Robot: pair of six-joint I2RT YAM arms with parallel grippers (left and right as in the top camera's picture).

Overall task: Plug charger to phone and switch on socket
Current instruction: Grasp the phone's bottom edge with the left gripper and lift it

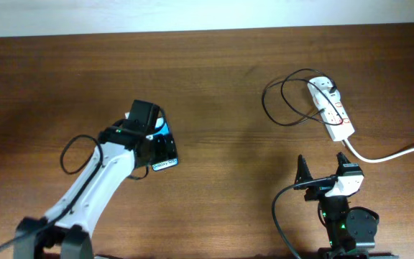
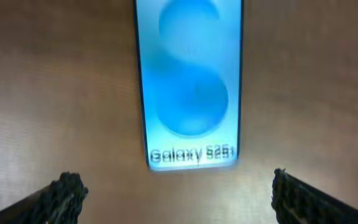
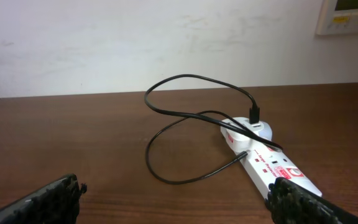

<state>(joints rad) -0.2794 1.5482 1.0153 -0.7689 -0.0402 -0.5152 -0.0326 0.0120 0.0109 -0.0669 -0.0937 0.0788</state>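
The phone lies flat on the table left of centre, its blue screen lit with "Galaxy S25" text; it fills the top of the left wrist view. My left gripper hovers over it, open and empty. The white socket strip lies at the right, also in the right wrist view. The charger's white plug head sits in the strip, and its black cable loops to the left, connector tip resting by the strip. My right gripper is open and empty, short of the strip.
The strip's thick white cord runs off the right edge. A white wall stands behind the table's far edge, with a wall panel at the upper right. My left arm's black cable loops beside the arm.
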